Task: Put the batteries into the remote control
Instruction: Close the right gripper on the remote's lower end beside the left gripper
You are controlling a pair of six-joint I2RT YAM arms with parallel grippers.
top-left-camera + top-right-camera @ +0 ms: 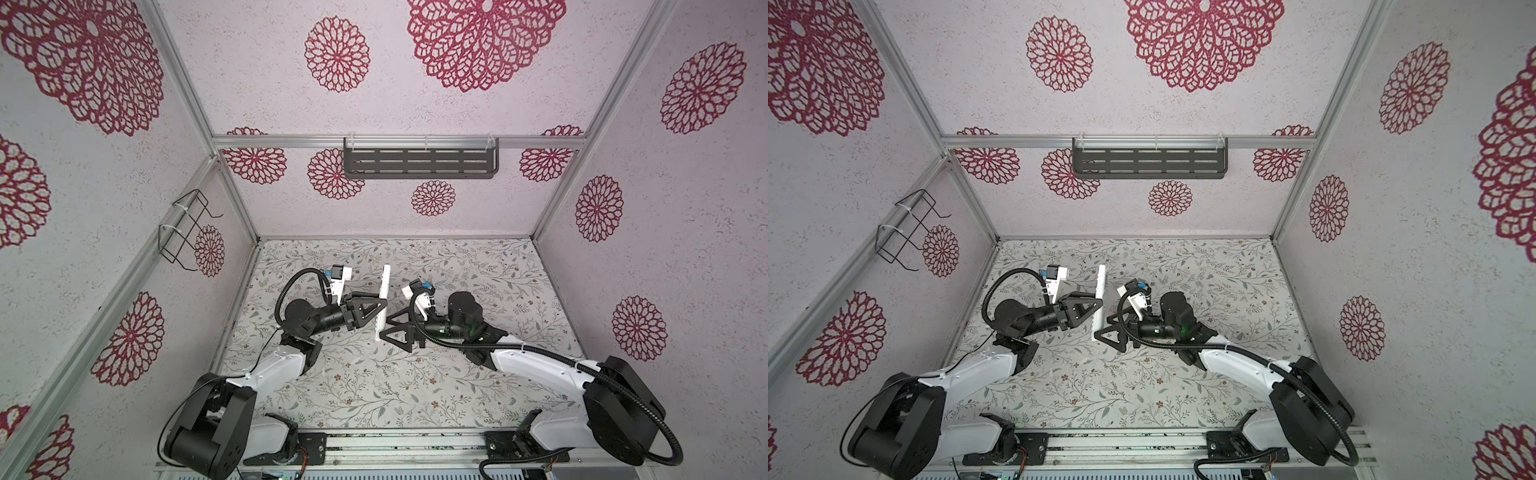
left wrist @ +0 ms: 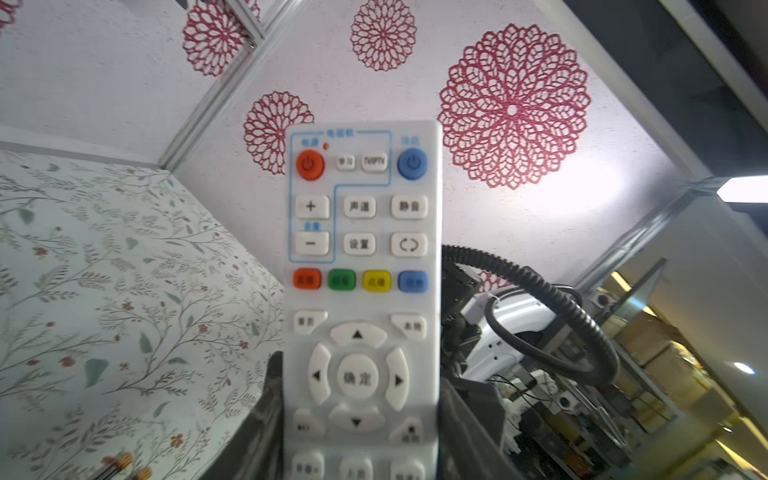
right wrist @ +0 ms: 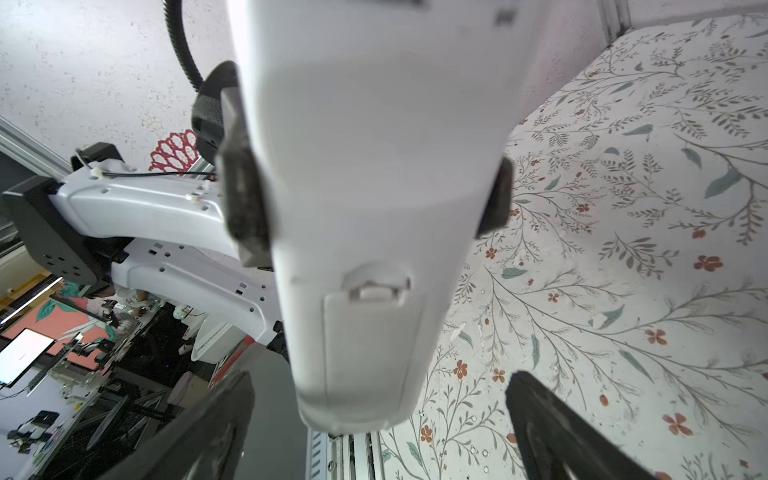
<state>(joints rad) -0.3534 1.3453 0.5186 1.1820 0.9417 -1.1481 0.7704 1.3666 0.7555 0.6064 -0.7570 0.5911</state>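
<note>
My left gripper (image 1: 374,311) (image 1: 1092,309) (image 2: 361,436) is shut on the remote control (image 1: 383,299) (image 1: 1099,299), clamping its long sides and holding it on edge above the floral table. In the left wrist view the remote control (image 2: 361,249) shows its button face, with red and blue power buttons at the far end. In the right wrist view the remote control (image 3: 374,166) shows its plain white back, where a latched cover (image 3: 370,345) sits shut. My right gripper (image 1: 387,328) (image 1: 1102,329) (image 3: 382,432) stands open just off the remote's lower end, touching nothing. I cannot make out the batteries.
A dark slotted shelf (image 1: 419,163) hangs on the back wall and a black wire rack (image 1: 187,232) on the left wall. Small blurred orange-and-dark things (image 2: 124,463) lie on the table (image 1: 374,395); I cannot tell what they are.
</note>
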